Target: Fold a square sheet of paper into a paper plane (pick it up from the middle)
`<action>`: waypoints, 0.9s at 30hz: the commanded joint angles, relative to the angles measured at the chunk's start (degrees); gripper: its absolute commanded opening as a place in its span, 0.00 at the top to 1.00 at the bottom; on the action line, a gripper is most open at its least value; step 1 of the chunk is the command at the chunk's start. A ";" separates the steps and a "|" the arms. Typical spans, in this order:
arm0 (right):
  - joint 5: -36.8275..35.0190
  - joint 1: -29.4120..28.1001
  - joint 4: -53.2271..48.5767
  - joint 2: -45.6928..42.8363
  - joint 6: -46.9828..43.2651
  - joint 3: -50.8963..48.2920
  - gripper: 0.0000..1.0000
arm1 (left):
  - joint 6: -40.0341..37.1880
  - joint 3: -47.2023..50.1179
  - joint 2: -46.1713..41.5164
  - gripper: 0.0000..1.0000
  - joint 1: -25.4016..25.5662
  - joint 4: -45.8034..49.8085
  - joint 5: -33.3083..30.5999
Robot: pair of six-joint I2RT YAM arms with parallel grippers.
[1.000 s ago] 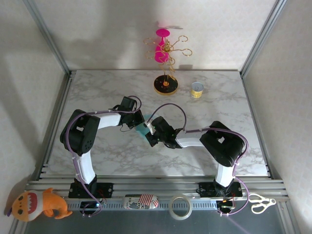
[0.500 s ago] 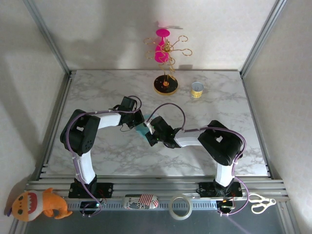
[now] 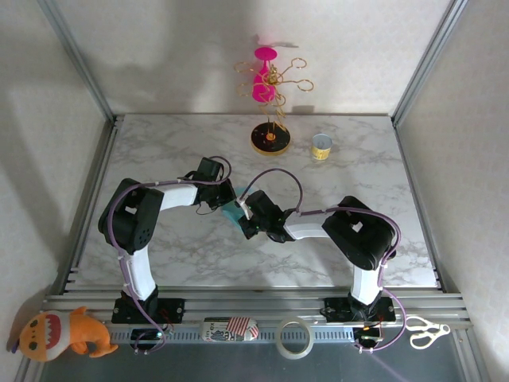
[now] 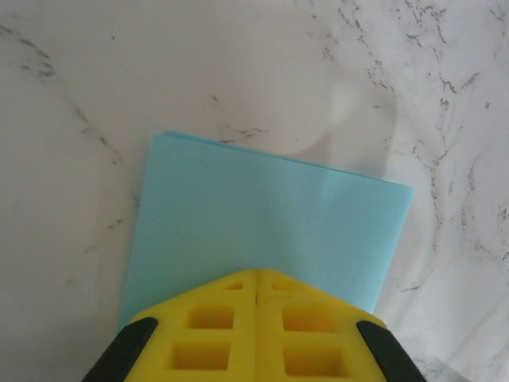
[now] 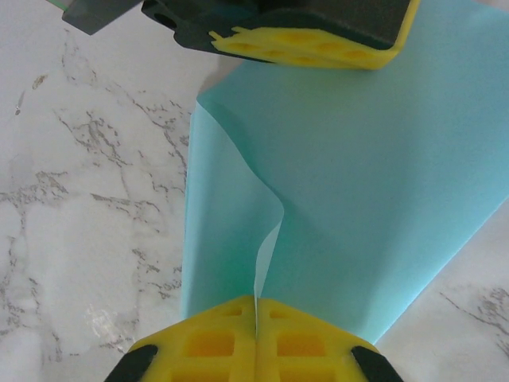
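Holding the sheet: you have both grippers on the square sheet of paper [image 3: 231, 213] in the middle of the table [image 3: 358, 171].
Left gripper [image 4: 256, 275]: your yellow pads are pressed together with no gap, tips on the teal paper. You cannot tell whether any paper runs between them.
Right gripper [image 5: 256, 301]: your pads are closed on the sheet, and a raised edge of the paper runs straight into the seam between them.
Paper: it lies mostly flat on the marble, stretched between your two grippers, with a soft ridge lifting toward the right gripper.
Far edge: the stand [image 3: 270, 139] with its black-and-yellow base sits there, a small gold can [image 3: 320, 146] just to its right, both well apart from the paper.
Near rail: a plush toy [image 3: 64, 334], a tape roll [image 3: 293, 338] and scissors [image 3: 425, 333].
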State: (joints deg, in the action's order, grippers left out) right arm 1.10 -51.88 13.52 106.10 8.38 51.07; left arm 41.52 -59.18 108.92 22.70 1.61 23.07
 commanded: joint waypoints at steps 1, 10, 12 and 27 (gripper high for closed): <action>-0.71 0.51 -2.31 -0.46 1.01 1.56 0.95 | -1.20 0.27 2.71 0.95 0.78 4.11 -1.45; -0.75 0.49 -4.89 -0.25 2.05 2.82 0.95 | -1.12 0.29 2.80 0.96 0.84 4.14 -1.54; -0.99 0.51 -5.07 0.02 2.15 3.04 0.95 | -1.10 0.29 2.82 0.96 0.80 4.18 -1.49; -1.14 0.50 -5.96 1.74 1.52 4.29 0.95 | -1.29 0.12 2.72 0.95 0.81 4.36 -1.37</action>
State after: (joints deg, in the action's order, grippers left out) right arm 1.08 -51.83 9.08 106.80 9.87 53.89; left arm 41.52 -59.22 108.92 22.70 1.63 23.07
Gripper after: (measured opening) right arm 0.063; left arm 0.046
